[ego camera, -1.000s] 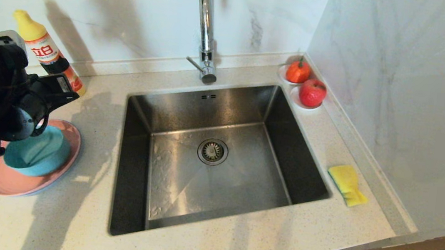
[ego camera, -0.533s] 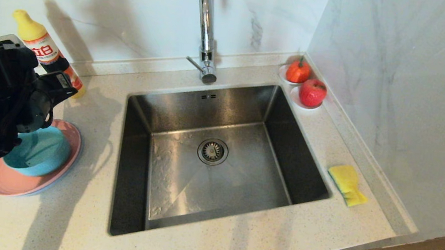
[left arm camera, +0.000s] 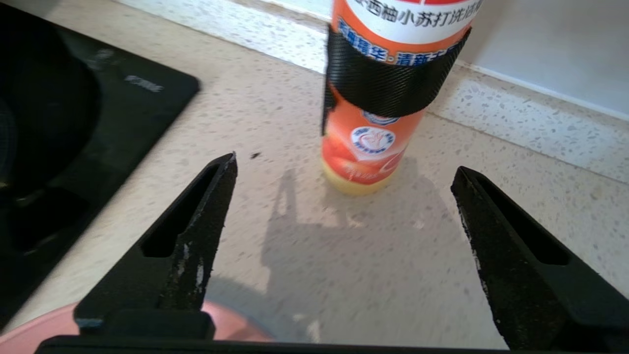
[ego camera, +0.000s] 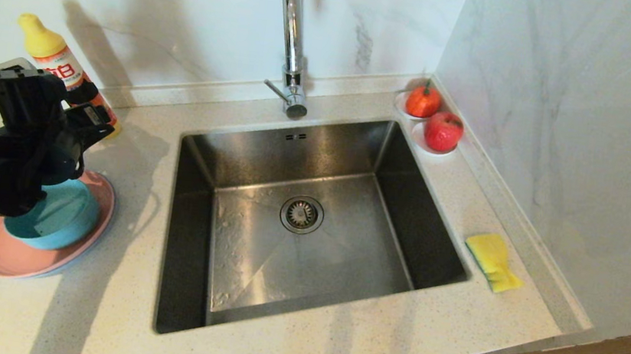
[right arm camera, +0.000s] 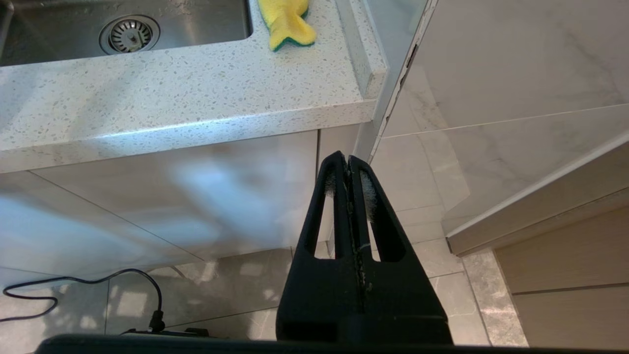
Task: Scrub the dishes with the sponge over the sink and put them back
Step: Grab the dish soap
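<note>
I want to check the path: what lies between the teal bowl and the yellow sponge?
In the head view, the sink lies between the teal bowl and the sponge, with only its drain inside.

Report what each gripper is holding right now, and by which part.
Nothing is held. The left gripper stands open over the counter near the detergent bottle; the right gripper is shut on nothing, above counter height.

1. Pale speckled surface (ego camera: 115, 320), wrapped around a steel sink (ego camera: 298, 228) set into it.
2. Left of the sink: pink plate (ego camera: 3, 257) stacked on a paler plate, teal bowl (ego camera: 58, 219) on top.
3. Behind that stack: orange detergent bottle (left arm camera: 378, 113), upright.
4. Right of the sink: yellow sponge (ego camera: 493, 261), lying flat.
5. Back right corner: two white saucers with red fruit (ego camera: 442, 131).
</note>
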